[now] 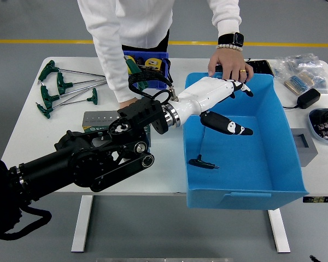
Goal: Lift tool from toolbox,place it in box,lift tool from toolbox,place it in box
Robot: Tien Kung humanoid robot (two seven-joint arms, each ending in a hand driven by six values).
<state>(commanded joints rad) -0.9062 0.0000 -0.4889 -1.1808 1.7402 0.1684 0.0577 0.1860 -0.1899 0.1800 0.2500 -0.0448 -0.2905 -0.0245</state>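
Blue box (295, 164) on the desk (27, 117) holds a small dark tool (202, 162) on its floor; the left hand (221, 103) hovers above, fingers spread, empty, while a person's hand (229, 68) grips the far rim.

Desk (169, 174) layout, head view: box right of centre, toolbox at the far edge.

The box (246, 194) sat at the desk's near edge, one tool (202, 162) lying on its floor. Left robot hand (221, 93) reached in over the box's left wall. A person's hand (228, 64) rested on the box's far rim. Toolbox (147, 61) stood behind and left of the box. T-handle wrenches (60, 90) lay far left; a flat case (101, 121) lay in front of them.
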